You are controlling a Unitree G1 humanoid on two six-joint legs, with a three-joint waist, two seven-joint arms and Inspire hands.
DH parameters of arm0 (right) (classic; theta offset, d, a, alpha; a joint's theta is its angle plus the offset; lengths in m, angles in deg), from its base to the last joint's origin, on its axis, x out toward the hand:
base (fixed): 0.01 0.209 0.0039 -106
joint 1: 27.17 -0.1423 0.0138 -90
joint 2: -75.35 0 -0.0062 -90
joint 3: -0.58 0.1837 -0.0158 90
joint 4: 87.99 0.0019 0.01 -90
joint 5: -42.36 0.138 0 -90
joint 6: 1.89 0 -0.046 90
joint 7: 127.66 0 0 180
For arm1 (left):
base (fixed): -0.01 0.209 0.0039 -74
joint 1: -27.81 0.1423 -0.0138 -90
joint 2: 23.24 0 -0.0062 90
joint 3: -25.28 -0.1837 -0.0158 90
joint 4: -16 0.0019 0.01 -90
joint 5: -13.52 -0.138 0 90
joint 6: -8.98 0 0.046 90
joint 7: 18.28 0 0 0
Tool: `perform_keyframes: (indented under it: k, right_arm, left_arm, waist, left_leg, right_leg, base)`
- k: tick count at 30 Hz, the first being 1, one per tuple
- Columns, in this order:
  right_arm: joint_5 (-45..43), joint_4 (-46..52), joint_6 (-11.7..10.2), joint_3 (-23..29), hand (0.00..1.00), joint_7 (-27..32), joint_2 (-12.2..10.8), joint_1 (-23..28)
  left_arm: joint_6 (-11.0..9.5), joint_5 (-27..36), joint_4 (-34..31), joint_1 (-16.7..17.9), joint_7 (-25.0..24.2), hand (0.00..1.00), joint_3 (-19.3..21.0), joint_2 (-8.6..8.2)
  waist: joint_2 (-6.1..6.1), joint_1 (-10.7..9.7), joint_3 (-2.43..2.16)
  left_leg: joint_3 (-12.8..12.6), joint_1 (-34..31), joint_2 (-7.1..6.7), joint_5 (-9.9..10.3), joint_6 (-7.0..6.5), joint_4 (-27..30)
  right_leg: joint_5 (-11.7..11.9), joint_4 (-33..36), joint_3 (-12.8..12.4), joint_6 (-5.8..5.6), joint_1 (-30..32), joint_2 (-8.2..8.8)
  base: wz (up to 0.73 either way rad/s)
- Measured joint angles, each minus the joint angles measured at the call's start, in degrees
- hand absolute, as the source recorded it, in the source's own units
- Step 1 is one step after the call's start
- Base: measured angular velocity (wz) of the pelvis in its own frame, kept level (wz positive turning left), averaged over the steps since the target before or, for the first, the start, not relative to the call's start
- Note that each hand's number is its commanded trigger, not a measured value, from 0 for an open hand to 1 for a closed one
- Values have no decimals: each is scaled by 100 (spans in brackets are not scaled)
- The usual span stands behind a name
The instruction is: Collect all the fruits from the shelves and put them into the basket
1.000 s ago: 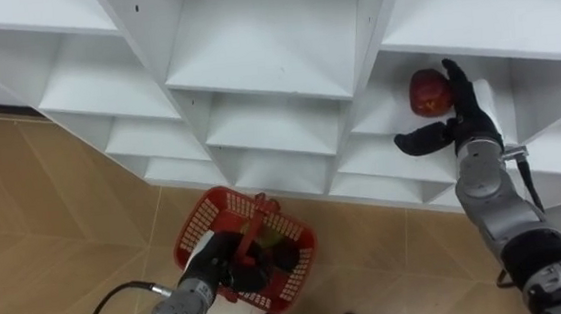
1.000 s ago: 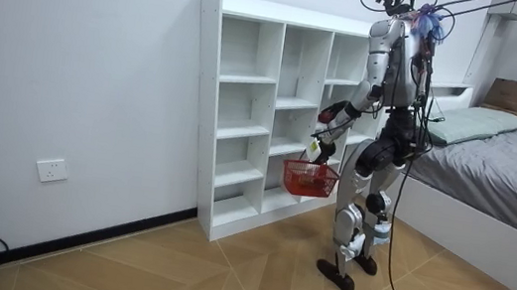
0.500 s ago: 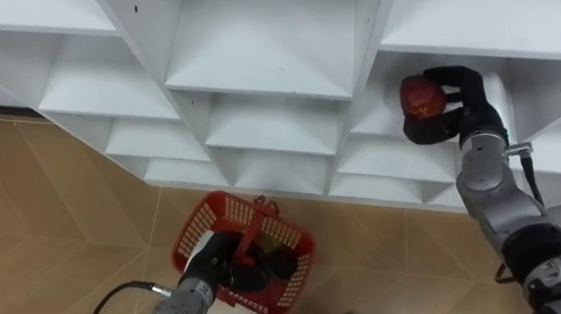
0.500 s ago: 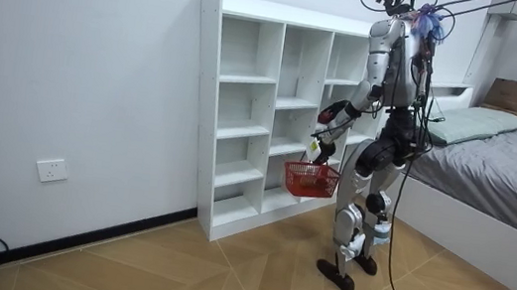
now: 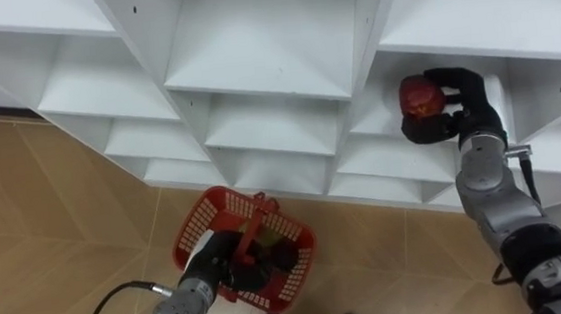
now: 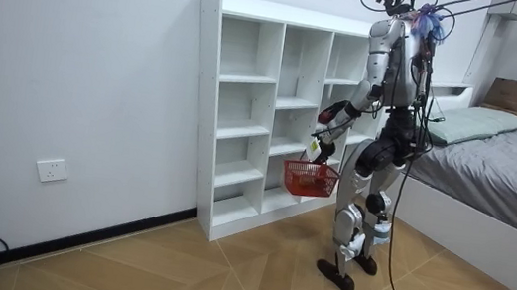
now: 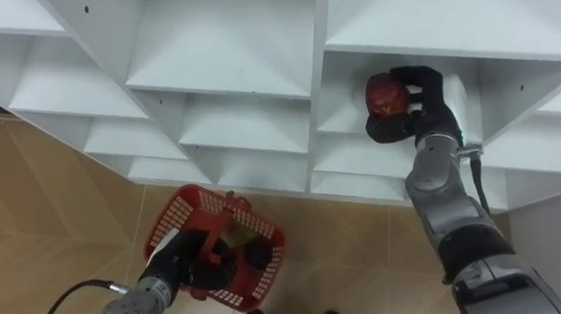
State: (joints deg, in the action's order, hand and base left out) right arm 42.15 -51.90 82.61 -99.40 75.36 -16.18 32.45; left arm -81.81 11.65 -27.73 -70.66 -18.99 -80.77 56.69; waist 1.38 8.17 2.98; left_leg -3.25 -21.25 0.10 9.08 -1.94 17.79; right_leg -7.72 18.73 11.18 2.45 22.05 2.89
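White closet (image 5: 263,58): open compartments, every one in view bare except one. Standing close against closet's front, at the room view's right end of it.

Red basket (image 5: 194,229): hanging low before closet's lower shelves, carried by its handle. Left hand (image 5: 227,267) curled round that handle, over basket's mouth. Dark shapes and a greenish bit inside, beneath the hand; too hidden to name as fruit or to count.

Right hand (image 5: 469,102): reached into a compartment in closet's right-hand column, fingers and thumb wrapped round red fruit (image 5: 419,96). Fruit inside that compartment, near its left wall. Lifted clear of the shelf or resting on it: cannot tell.

Progress, as judged: grasp on this fruit made. Carrying it out of closet and dropping it into basket not yet done. No other fruit seen in closet's visible compartments, so probably the last pick or close to it, though some compartments only partly seen.

Left to do: draw back past compartment's front edge without knocking it, swing down toward basket below closet's shelves, let go over its mouth.
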Motion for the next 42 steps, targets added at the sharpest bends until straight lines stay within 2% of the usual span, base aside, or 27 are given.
perform_keyframes:
  k: [14, 21, 28, 35, 38, 39, 42]
  right_arm:
    - [50, -10, 0, -3, 100, 0, -11, 1]
    - [441, 9, 10, -1, 100, 3, -141, 5]
    - [317, 135, 10, -8, 100, 2, -387, 12]
    - [188, 292, -65, -224, 100, 1, -396, 256]
    - [80, 293, -89, -289, 100, -57, -395, 389]
    - [-12, 327, -90, -292, 100, -92, -396, 474]
    - [-11, 552, -115, -312, 100, -163, -396, 734]
  left_arm:
    - [0, -6, 0, -4, -5, 100, 7, -16]
    - [1, 11, 0, -14, -23, 100, 6, -50]
    - [1, 7, -1, -19, 19, 100, 6, -86]
    - [-1, 18, -1, -18, 48, 100, -110, -53]
    - [-2, 14, -4, 3, 32, 100, -108, -52]
    - [-3, 16, -4, 30, 32, 100, -108, -44]
    - [-10, 33, -13, 72, 62, 100, -107, -16]
  waist:
    - [11, -4, -1]
    - [12, -57, -2]
    - [9, -184, -5]
    - [-1, -201, -21]
    - [-31, -267, -86]
    - [-54, -298, -129]
    - [-97, -349, -171]
  left_leg:
    - [-28, 6, -1, -5, -3, -1]
    - [-59, 35, 1, -5, -4, 1]
    - [-126, 95, 4, -6, -6, 0]
    - [-132, 357, 6, -7, -8, -36]
    - [-121, 483, 8, -7, -8, -48]
    - [-119, 526, 7, -6, -9, -62]
    - [-116, 686, 10, -7, -9, -146]
  right_leg:
    - [0, 3, -23, 0, 2, 3]
    - [0, 16, -45, 0, -8, 2]
    - [0, 45, -102, 0, -32, 0]
    - [-1, -24, -103, -2, -307, -7]
    - [0, -112, -72, -5, -485, -12]
    - [3, -131, -56, -9, -536, -11]
    - [9, -206, -22, -17, -695, -17]
  base:
    - [0]
    - [-1]
    - [-3]
    - [0]
    - [6]
    - [4]
    - [1]
